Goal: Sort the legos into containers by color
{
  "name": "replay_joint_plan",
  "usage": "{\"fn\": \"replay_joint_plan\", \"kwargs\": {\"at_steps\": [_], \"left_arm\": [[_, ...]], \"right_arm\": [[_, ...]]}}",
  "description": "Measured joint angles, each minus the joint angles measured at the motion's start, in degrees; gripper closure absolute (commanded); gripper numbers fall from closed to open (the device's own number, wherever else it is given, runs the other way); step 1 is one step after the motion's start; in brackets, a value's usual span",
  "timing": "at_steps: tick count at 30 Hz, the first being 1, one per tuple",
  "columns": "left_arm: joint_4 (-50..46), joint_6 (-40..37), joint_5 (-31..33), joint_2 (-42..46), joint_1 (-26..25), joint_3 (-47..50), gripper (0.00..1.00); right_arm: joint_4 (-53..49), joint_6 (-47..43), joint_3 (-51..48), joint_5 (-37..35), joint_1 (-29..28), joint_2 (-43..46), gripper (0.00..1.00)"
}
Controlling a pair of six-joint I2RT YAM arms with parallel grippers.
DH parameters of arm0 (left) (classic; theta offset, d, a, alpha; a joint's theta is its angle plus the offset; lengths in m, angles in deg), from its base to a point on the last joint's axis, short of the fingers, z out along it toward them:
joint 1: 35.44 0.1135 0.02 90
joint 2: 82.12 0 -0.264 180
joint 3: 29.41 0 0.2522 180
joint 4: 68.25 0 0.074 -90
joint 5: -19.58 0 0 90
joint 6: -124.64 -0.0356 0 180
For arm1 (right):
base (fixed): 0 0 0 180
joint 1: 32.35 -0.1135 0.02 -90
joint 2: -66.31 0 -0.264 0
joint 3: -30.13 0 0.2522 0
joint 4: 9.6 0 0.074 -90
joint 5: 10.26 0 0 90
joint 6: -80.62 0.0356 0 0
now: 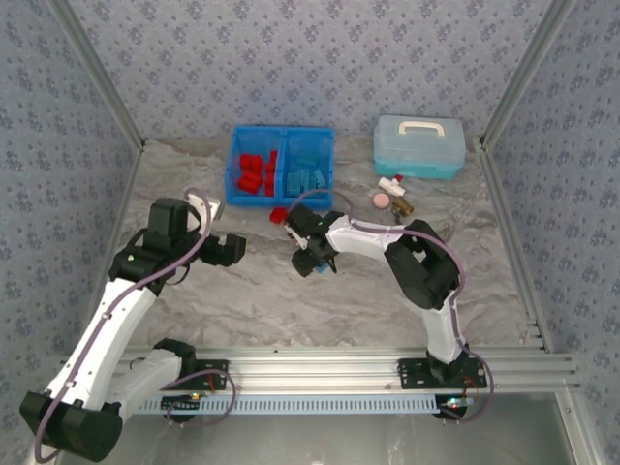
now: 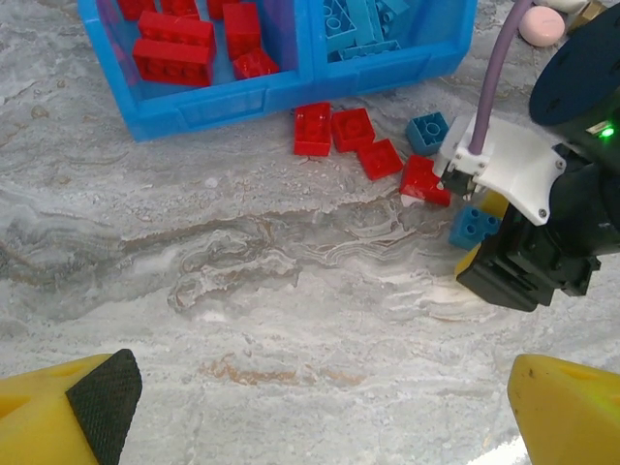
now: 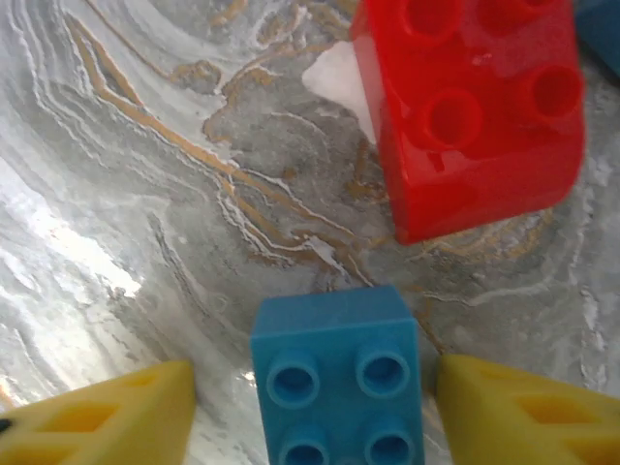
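So the right gripper is down on the marbled grey desk, its yellow wedge fingers either side of a glossy light blue brick with four round studs. It isn't squeezing, there's a gap on the left side. A shiny red brick sits just beyond. The left gripper hangs wide open over bare desk, holding nothing. More loose bricks lie in front of the square-celled blue plastic bin, with red ones in its left compartment and blue in the right compartment.
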State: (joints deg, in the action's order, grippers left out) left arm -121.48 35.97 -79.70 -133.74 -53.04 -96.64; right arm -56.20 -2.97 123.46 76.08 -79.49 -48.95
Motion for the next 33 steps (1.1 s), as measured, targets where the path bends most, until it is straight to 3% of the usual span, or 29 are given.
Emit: {"fn": "replay_joint_plan", "kwargs": {"at_steps": [6, 10, 15, 21, 25, 33], "left_arm": [[3.8, 0.5, -1.8, -3.1, 1.0, 0.4, 0.01], [5.2, 1.1, -3.9, -4.5, 1.7, 0.4, 0.01], [6.4, 1.8, -5.6, -4.5, 2.6, 0.4, 0.01], [6.8, 2.2, -7.1, -4.5, 3.0, 0.4, 0.01], [7.0, 2.4, -7.7, -4.5, 3.3, 0.4, 0.01], [8.3, 3.2, -8.3, -2.3, 3.4, 0.8, 0.01]], "right_arm": [[-1.4, 0.2, -0.2, -2.2, -1.1, 0.4, 0.73], [-3.7, 0.5, -0.5, -3.5, -1.7, 2.7, 0.74], [-4.9, 1.8, 0.7, -2.6, -1.4, 11.8, 0.73], [1.1, 4.7, 11.1, -3.0, 1.8, 18.4, 0.72], [2.8, 6.3, 24.7, -4.9, 5.0, 10.5, 0.73], [-2.7, 8.4, 53.4, -7.2, 10.2, -18.2, 0.71]]}}
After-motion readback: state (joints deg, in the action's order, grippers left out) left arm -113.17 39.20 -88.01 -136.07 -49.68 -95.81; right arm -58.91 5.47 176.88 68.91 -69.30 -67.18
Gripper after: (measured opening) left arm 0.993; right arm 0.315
